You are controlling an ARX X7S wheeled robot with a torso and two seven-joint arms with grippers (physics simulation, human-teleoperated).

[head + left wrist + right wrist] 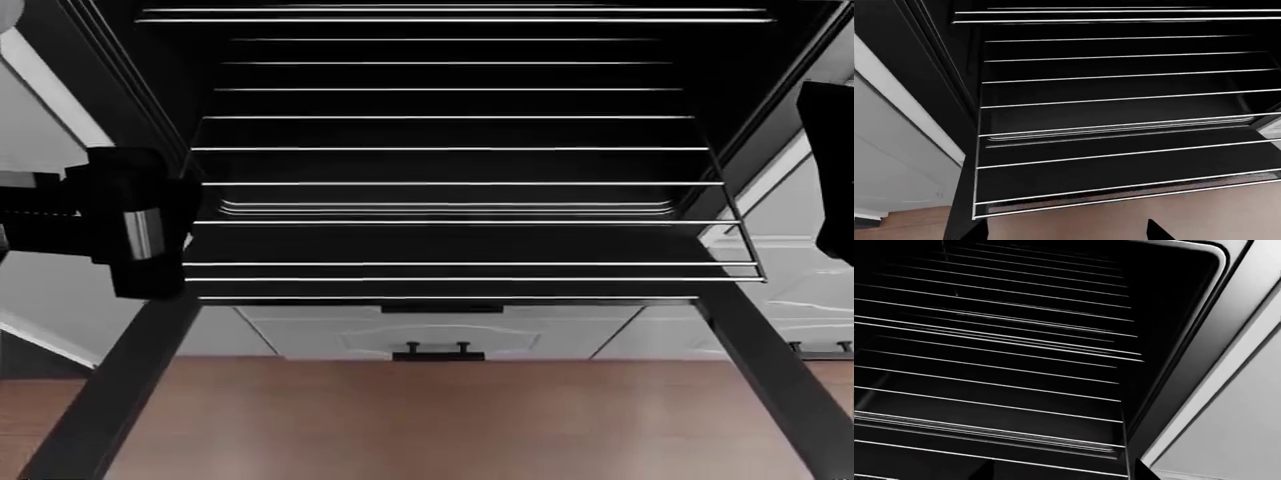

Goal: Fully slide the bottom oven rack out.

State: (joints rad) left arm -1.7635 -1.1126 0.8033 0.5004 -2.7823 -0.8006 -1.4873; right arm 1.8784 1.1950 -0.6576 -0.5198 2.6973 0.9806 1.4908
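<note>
head view: bottom oven rack (461, 268) drawn well forward of the oven (120, 60) cavity over the open door, not yet near full travel; neither gripper's finger state can be told.

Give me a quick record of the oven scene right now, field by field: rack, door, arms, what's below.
bottom oven rack: slid out over the open door, front edge well past the cavity
upper rack: one level higher, further back
oven: dark cavity, door dropped open
left gripper: beside the rack's left edge, contact unclear
right gripper: at view edge, state unclear
cabinet drawer: white, black handle, below the oven
</note>
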